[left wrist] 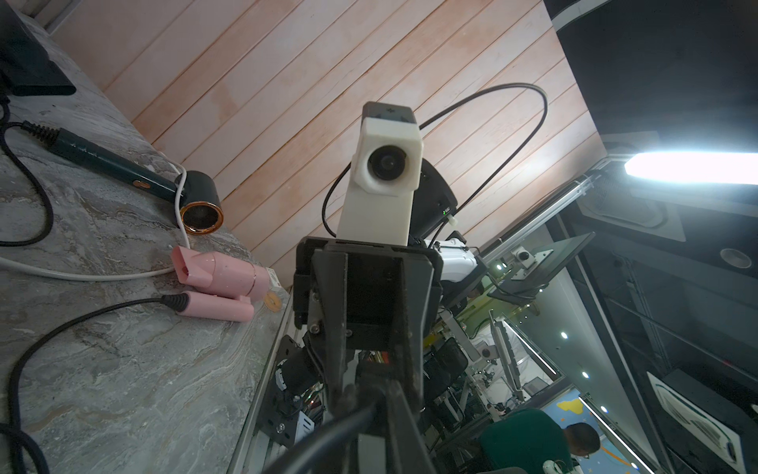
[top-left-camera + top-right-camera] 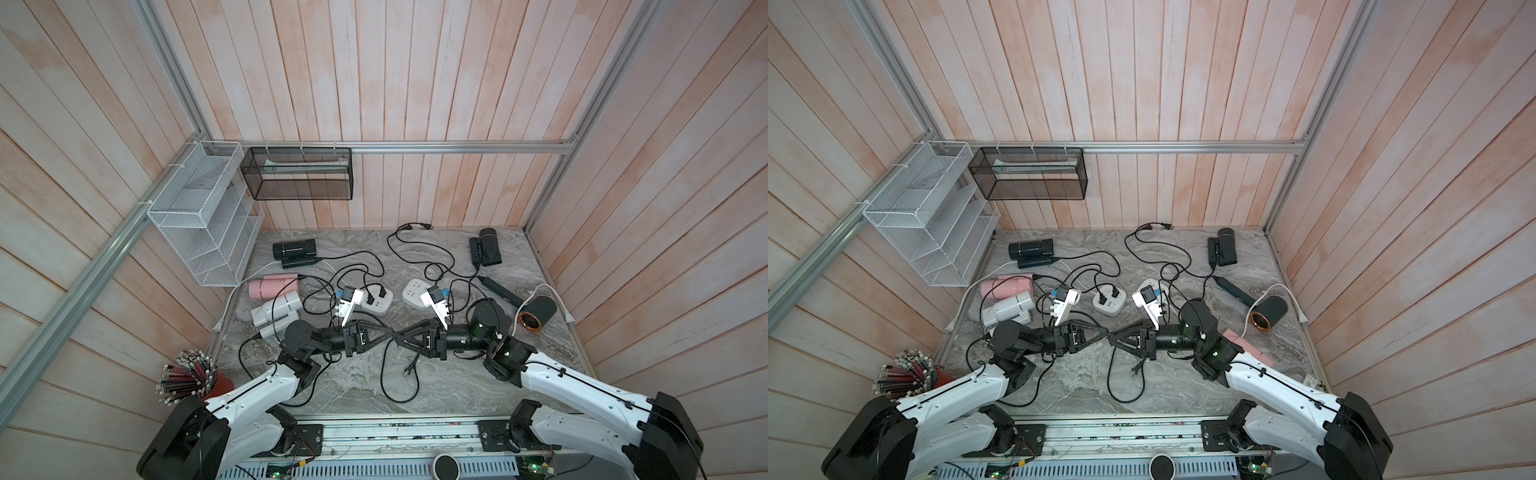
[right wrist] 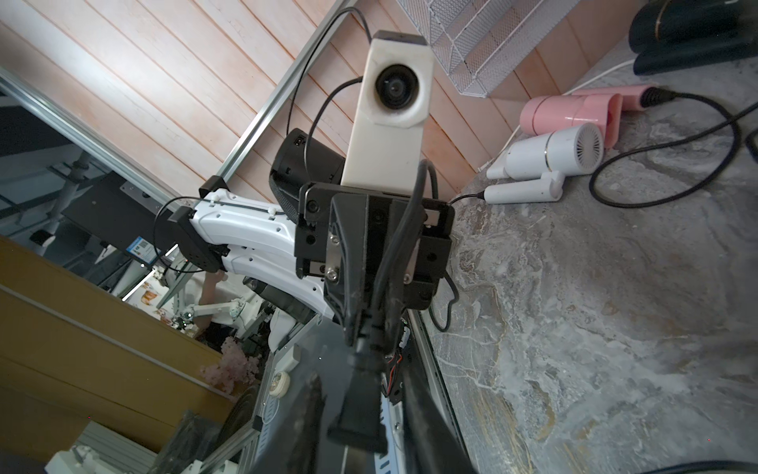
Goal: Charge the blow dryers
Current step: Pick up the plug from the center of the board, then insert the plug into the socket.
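We see two arms meeting tip to tip mid worktop (image 2: 457, 386). Left end effector (image 2: 391, 332) pinching black cord (image 1: 324, 437); right end effector (image 2: 399, 335) spread around plug (image 3: 357, 410). Black blow dryer (image 2: 294, 249) far left, pink blow dryer (image 2: 272, 286) and light grey blow dryer (image 2: 276, 309) left, dark blow dryer (image 2: 536, 313) right

The counter (image 2: 457, 386) carries 6 blow dryers: 3 dark dryers (image 2: 1030, 249) (image 2: 1225, 249) (image 2: 1273, 311) at 11, 1 and 3 o'clock, 2 pink dryers (image 2: 1005, 286) (image 1: 221, 273) at 9 and 4 o'clock, and 1 light grey dryer (image 2: 1011, 309) at 8 o'clock.

There are 2 white power strips (image 2: 376, 308) (image 2: 411, 293) at the centre.

2 wire baskets hang on the walls: 1 white basket (image 2: 199, 232) and 1 black basket (image 2: 297, 174).

1 red cup (image 2: 222, 384) of pencils stands at 7 o'clock.

2 loose black plugs (image 2: 424, 226) (image 2: 409, 370) lie at 12 and 6 o'clock.

The black cords (image 2: 390, 390) are too tangled to count.
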